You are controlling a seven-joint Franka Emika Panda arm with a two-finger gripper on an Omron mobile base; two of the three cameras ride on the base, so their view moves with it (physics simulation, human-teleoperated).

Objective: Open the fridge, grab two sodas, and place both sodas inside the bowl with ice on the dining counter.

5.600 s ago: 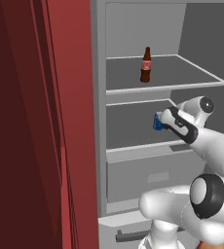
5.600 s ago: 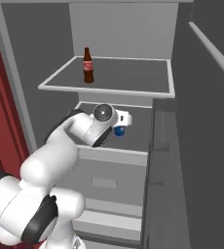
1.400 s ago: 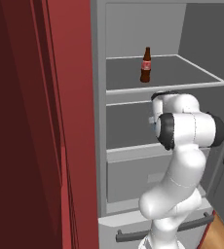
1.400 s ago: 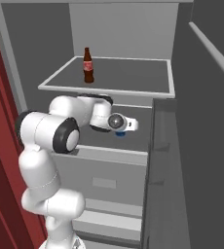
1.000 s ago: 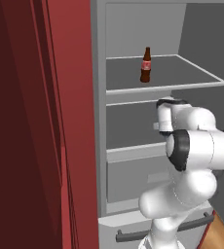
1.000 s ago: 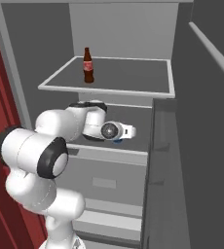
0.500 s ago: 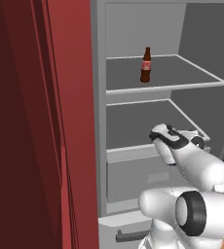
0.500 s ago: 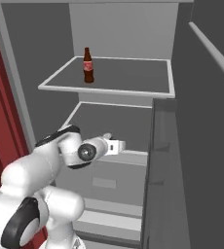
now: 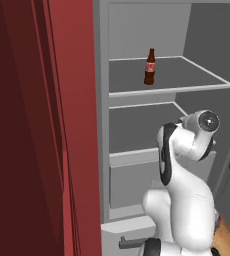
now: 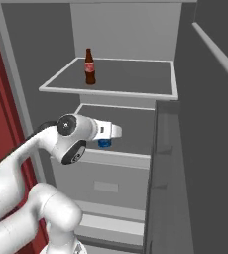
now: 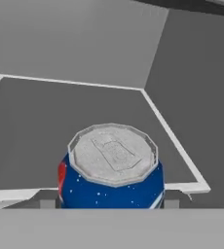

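Grey fridge [image 10: 126, 34] interior standing open, white-edged shelves [image 10: 111, 93] stacked inside, dark red panel [image 9: 42, 125] alongside. Seen along the gripper [image 11: 109, 204]: a blue can [image 11: 111, 170] with a silver top and a red patch, sitting right between the jaws, its sides level with the two dark fingertips [image 11: 46, 203]. Clamped on the can or merely beside it: cannot tell, contact hidden at the bottom edge. Same blue can peeking under the hand in the right base view, over the front of the lower shelf. Above and beyond the jaws, one brown soda bottle [image 10: 89, 67] upright on the upper shelf, red label, lettering too small to read; no legible writing on the can either
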